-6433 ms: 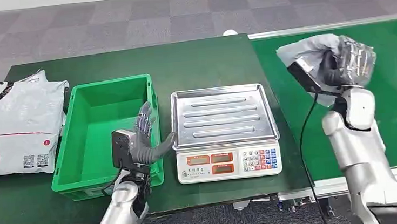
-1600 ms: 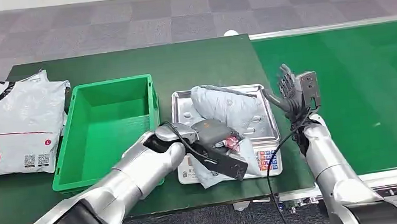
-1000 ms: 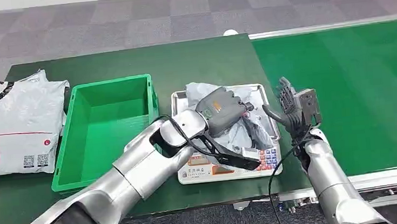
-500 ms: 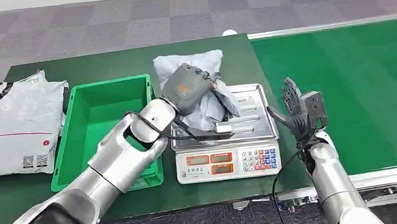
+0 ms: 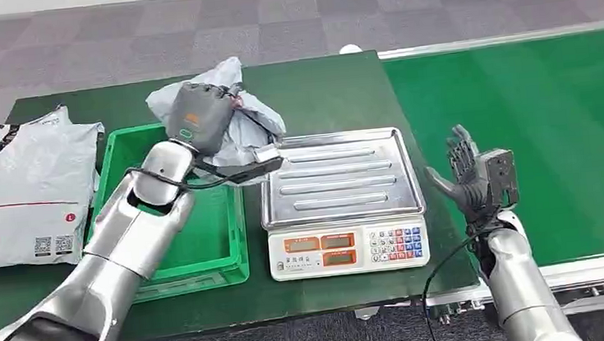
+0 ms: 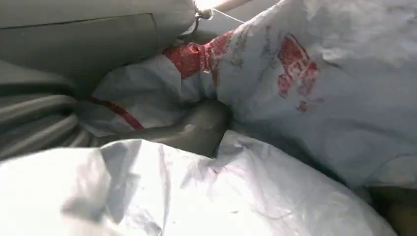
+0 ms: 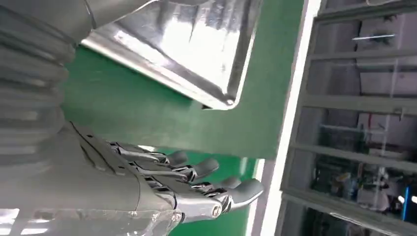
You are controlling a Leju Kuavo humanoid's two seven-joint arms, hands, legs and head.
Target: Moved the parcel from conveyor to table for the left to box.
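1. The parcel (image 5: 233,123), a crumpled grey mailer bag with red print, is wrapped in your left hand (image 5: 195,118): the left wrist view shows a dark thumb (image 6: 196,129) pressed into the folds of the bag, so the fingers are closed on it and carrying its weight.
2. You hold it in the air above the far right corner of the green box (image 5: 233,263), partly over the rim and partly over the tabletop (image 5: 316,87) behind it. It touches neither.
3. Your right hand (image 5: 468,176) holds nothing; its fingers (image 7: 211,189) are spread wide and upright near the seam between the tabletop and the conveyor (image 5: 541,116), just beside the scale (image 5: 347,249).
4. The steel tray (image 5: 340,175) of the scale is bare, so by my reading the hand-over is done and you are in the boxing step.
5. The next move, as I judge it, calls for shifting the bag further over the box's open middle, lowering it below the rim, then opening the fingers.
6. Watch the loose tail of the bag nearest the scale: it hangs outside the rim and could drape over the wall if you release too early.
7. A larger printed mailer (image 5: 20,191) lies flat on the tabletop on the left side of the box, well apart from your path.
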